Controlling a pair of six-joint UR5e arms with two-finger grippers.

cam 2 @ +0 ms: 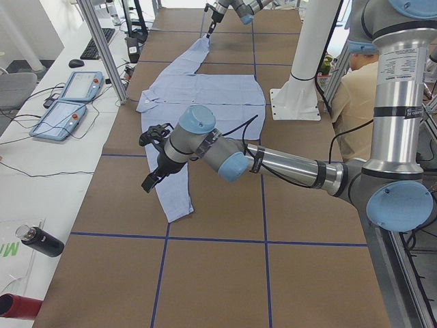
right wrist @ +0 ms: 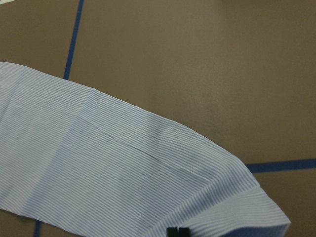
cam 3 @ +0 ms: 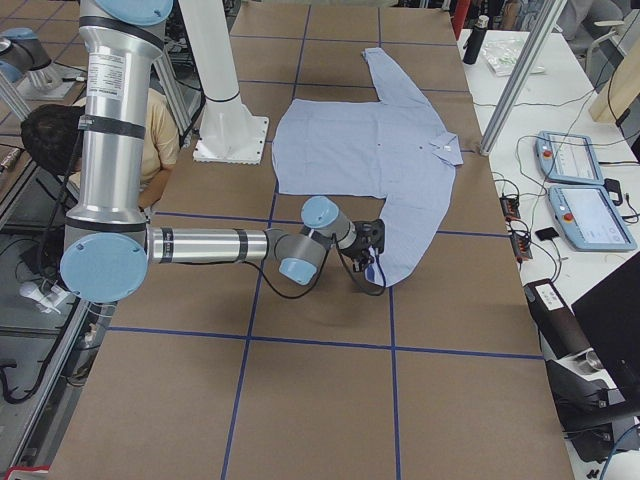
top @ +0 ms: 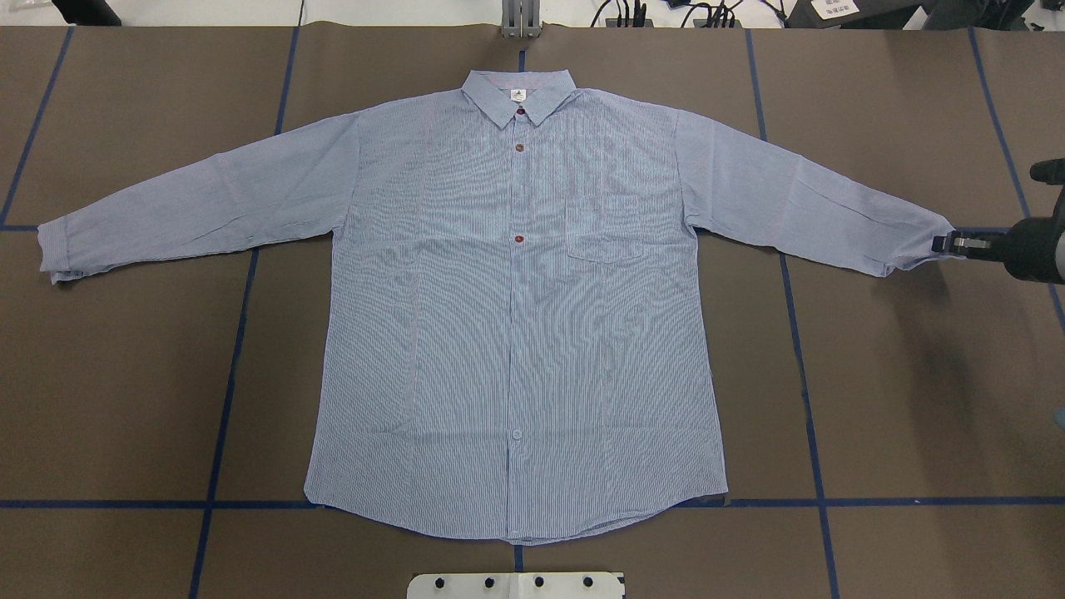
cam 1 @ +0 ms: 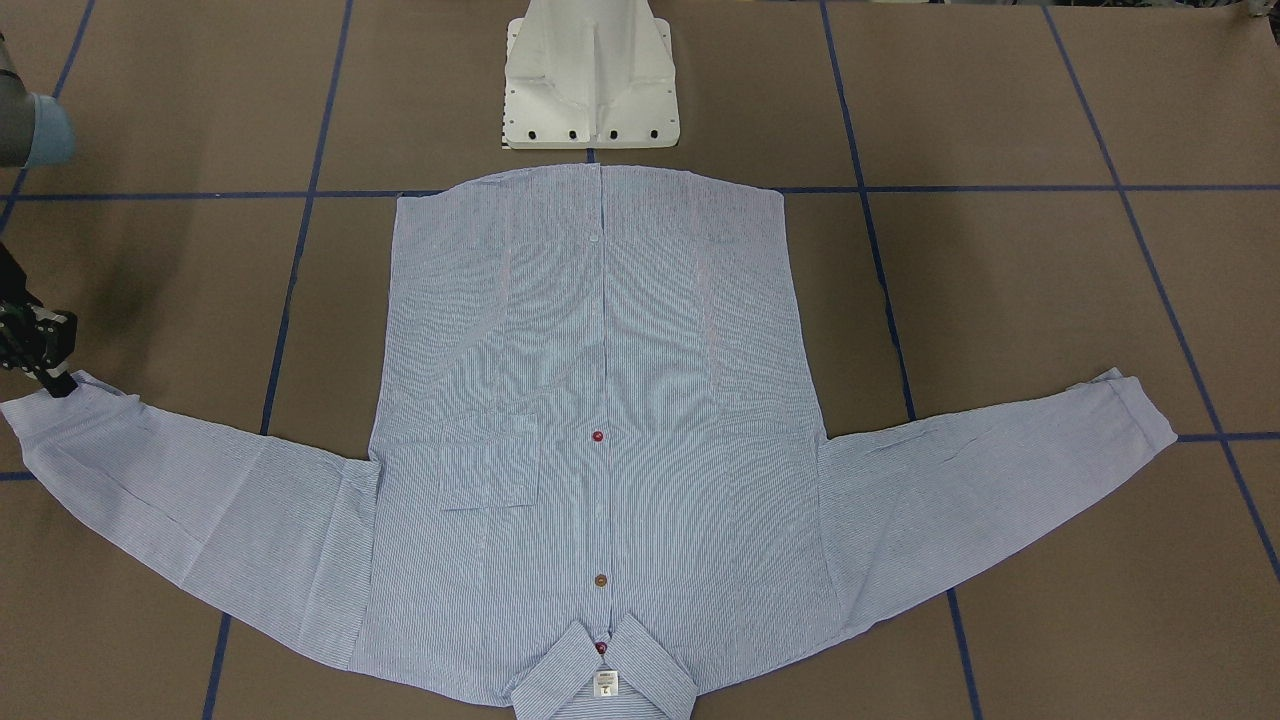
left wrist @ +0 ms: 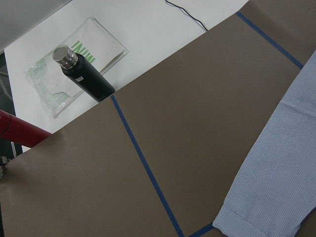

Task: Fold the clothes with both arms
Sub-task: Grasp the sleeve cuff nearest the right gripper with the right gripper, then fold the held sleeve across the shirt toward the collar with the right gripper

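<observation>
A light blue-and-white striped shirt (top: 516, 333) lies flat and face up in the middle of a brown table (top: 899, 374) marked with blue tape lines (top: 811, 433). It is buttoned. Its collar (top: 517, 93) lies toward the table's far edge, away from the robot, and its hem is near the white pedestal base (cam 1: 590, 75) at the robot's edge. A chest pocket (top: 606, 235) sits on the robot's right of the button line. Both long sleeves are spread out toward the table's two ends.

The right arm (cam 3: 200, 245) reaches low over the table toward its right end. The right gripper (top: 942, 244) has its black fingertips at the very end of the right cuff (top: 915, 248), touching the cloth. The fingers look close together, but I cannot tell whether they pinch the cuff or only rest against it.

The left arm (cam 2: 273, 160) stretches out above the table toward its left end. The left gripper (cam 2: 149, 183) points downward, off the table, near the left sleeve. I cannot tell how far apart its fingers are. Its wrist camera shows the left cuff (left wrist: 256, 217) lying flat on the table. Beyond the table's far edge, a black bottle (left wrist: 84, 76) and a red bottle (left wrist: 17, 131) lie on a white bench (left wrist: 148, 29).

A person (cam 3: 150, 130) sits behind the robot.
</observation>
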